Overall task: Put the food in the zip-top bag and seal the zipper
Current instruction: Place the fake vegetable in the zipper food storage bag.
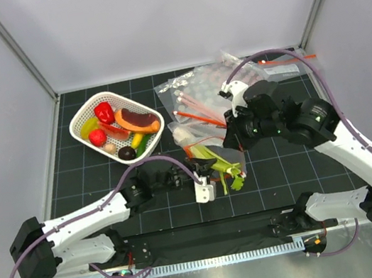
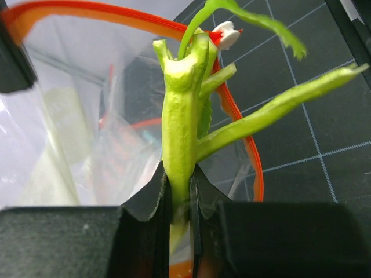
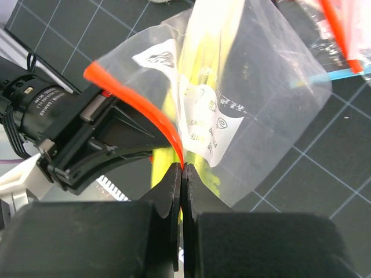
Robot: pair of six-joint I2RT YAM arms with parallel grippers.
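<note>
My left gripper (image 2: 181,186) is shut on the middle of the long green leafy stalk (image 2: 179,116), whose leafy end sticks out of the open mouth of the clear zip-top bag (image 2: 64,127). The orange-red zipper (image 2: 116,13) curves around the stalk. My right gripper (image 3: 182,169) is shut on that zipper strip (image 3: 133,101) and holds the bag (image 3: 272,87) up off the mat. From above, both grippers meet at mid-table, the left (image 1: 206,169) under the stalk (image 1: 226,168), the right (image 1: 232,139) at the bag's edge. A watermelon wedge (image 1: 137,121) and a small red fruit (image 1: 97,136) lie in the basket.
The white slotted basket (image 1: 78,115) with several toy foods stands at the back left. A pile of other clear bags (image 1: 199,93) with orange-red strips lies at the back middle and right. White enclosure walls close in the black grid mat (image 1: 92,180).
</note>
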